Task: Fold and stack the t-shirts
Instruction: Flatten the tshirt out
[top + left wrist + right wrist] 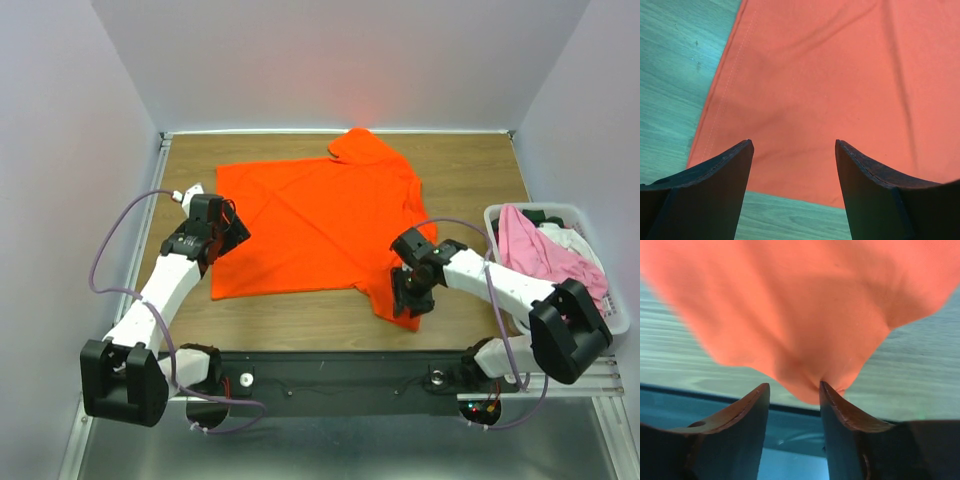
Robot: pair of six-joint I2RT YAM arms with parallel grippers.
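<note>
Top external shows one orange t-shirt (310, 225), one pink t-shirt (530, 250), one bin (560, 207).

Overhead; wrist close-ups, probably downward.

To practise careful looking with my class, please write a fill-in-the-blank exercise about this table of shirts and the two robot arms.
1. The t-shirt spread on the table is ___.
2. The left gripper, over that shirt's edge, stands ___.
3. The white bin sits at the table's ___ edge.
4. The topmost cloth in the bin is ___.
Missing words: orange; open; right; pink.
</note>
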